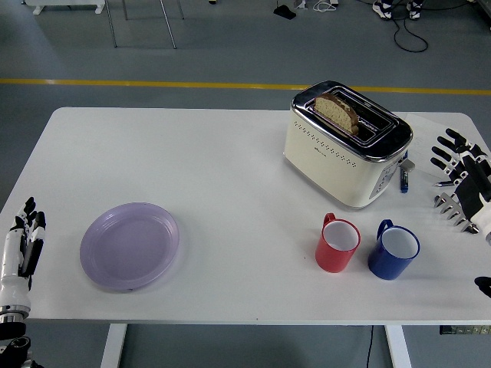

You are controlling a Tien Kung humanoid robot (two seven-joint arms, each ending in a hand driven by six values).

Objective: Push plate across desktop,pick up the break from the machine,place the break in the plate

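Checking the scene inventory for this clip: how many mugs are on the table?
2. A red mug stands in front of the toaster, and a blue mug sits just right of it. None appears hidden.

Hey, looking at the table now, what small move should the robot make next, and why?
Probably bring the left hand in against the purple plate to begin pushing it. The plate lies empty, far from the toaster, where the bread sits in its slot, and neither hand touches anything.
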